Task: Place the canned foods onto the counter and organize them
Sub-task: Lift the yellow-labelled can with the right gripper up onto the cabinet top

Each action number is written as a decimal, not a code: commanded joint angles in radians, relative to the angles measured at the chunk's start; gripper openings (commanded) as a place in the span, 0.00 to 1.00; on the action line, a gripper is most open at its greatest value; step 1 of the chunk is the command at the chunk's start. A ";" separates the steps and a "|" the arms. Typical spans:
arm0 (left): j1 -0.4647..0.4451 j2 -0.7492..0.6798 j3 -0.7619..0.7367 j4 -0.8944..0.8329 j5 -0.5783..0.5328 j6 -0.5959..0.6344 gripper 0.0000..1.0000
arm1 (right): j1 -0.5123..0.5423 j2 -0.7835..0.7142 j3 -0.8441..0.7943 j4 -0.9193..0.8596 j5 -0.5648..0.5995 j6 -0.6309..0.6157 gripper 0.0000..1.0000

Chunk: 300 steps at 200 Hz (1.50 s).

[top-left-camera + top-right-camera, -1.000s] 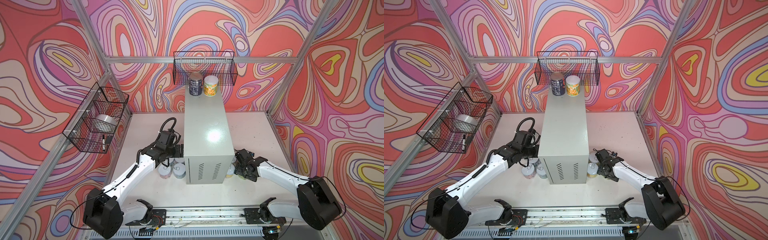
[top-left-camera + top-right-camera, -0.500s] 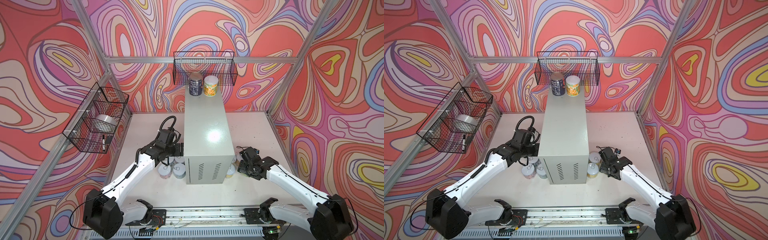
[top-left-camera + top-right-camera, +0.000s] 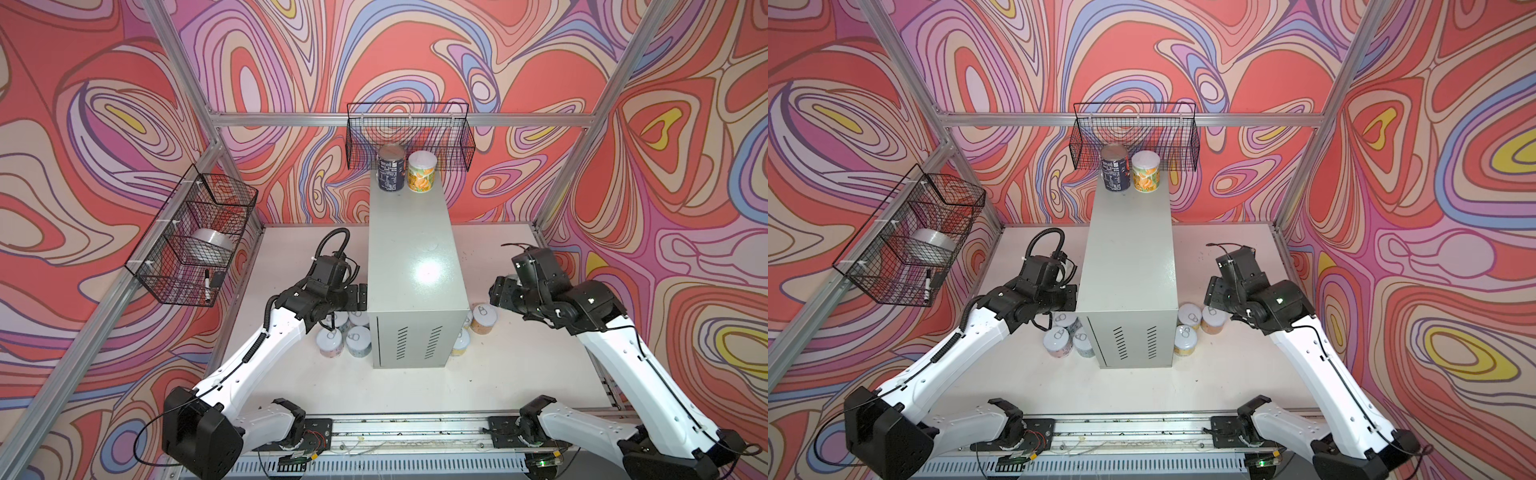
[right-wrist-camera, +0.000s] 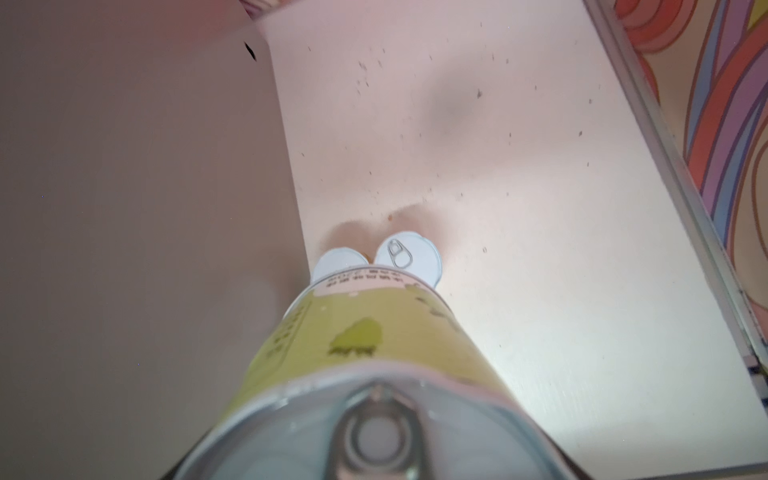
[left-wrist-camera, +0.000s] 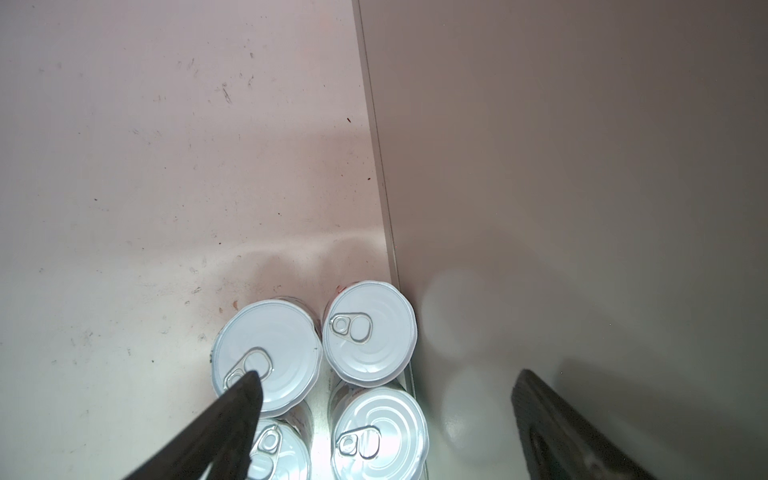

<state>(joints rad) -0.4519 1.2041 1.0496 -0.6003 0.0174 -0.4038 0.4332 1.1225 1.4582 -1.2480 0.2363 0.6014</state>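
We have the right claw (image 3: pixel 1213 296) clenched on a green-labelled can (image 4: pixel 374 345). The can fills the lower middle of the right wrist view, with its pull-tab lid turned toward the lens, so its long axis runs straight away from the camera. It hangs clear of the white surface (image 3: pixel 498 374). In the top views the claw's body hides it.

The raised grey surface (image 3: pixel 411 249) stands in the centre of both top views, just left of that claw. Its glossy top sits higher than the claw, as we judge it. At its far end, upper centre of the frame, a navy can (image 3: pixel 390 168) and an orange-labelled can (image 3: pixel 421 172) stand upright, touching or nearly so.

So the coming move turns on one thing: the can must rise above the top edge, then travel left and toward the upper centre to land beside that pair. The right arm is the nearer one.

The left claw (image 3: pixel 358 297) is released, its fingers (image 5: pixel 245 399) spread wide over four cans (image 5: pixel 368 332) tight against the left wall. Three cans (image 3: pixel 1190 316) wait at the lower right corner.
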 commanded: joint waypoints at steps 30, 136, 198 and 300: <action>0.000 -0.018 0.050 -0.032 -0.017 0.023 0.95 | -0.002 0.159 0.426 -0.111 0.002 -0.168 0.00; 0.001 -0.018 0.060 -0.021 -0.014 0.020 0.95 | 0.204 0.546 1.058 -0.206 0.058 -0.289 0.00; 0.001 -0.032 0.053 -0.026 -0.016 0.013 0.95 | 0.277 0.681 1.097 -0.172 0.073 -0.318 0.00; 0.001 -0.026 0.026 -0.001 -0.018 0.004 0.95 | 0.276 0.800 1.152 -0.214 0.027 -0.321 0.47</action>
<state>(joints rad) -0.4519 1.1915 1.0847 -0.6025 0.0170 -0.3935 0.7082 1.9064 2.5847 -1.4677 0.2642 0.2890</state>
